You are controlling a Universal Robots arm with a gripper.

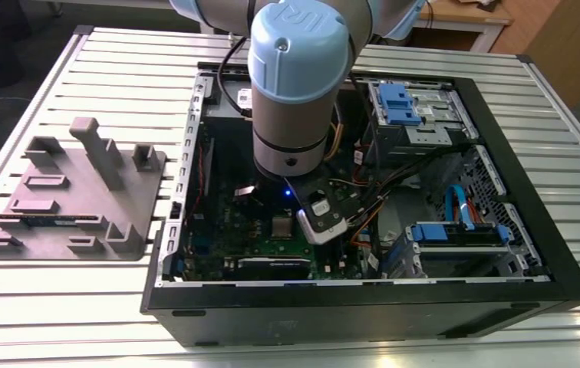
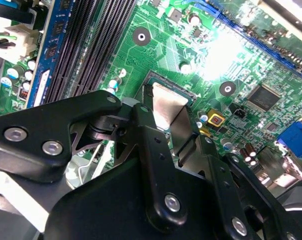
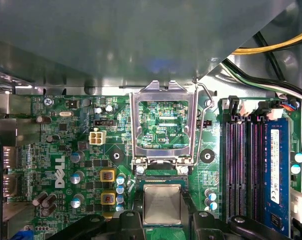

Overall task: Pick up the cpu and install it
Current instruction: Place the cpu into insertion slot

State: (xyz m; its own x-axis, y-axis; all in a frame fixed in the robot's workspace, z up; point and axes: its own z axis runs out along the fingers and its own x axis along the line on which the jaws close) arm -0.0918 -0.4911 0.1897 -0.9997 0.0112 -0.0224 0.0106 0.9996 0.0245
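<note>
The cpu (image 3: 162, 204), a silvery square chip, lies flat at the socket on the green motherboard (image 3: 66, 150) inside the open computer case (image 1: 372, 314). My gripper (image 3: 162, 199) reaches down over it, with a black finger against each of two opposite edges of the chip. In the second wrist view the cpu (image 2: 167, 102) shows between the same fingers (image 2: 147, 125) of the gripper (image 2: 166, 117). In the exterior view the cpu (image 1: 283, 225) glints just beside the gripper's white and black body (image 1: 321, 221), under the arm's blue-capped wrist (image 1: 292, 84).
The hollow metal socket frame (image 3: 163, 90) stands flipped open just beyond the cpu. Black memory slots and a blue memory stick (image 3: 275, 170) run alongside. Drive cages with blue clips (image 1: 408, 103) and loose cables (image 1: 372, 195) crowd the case. A grey parts fixture (image 1: 70, 199) sits on the slatted table.
</note>
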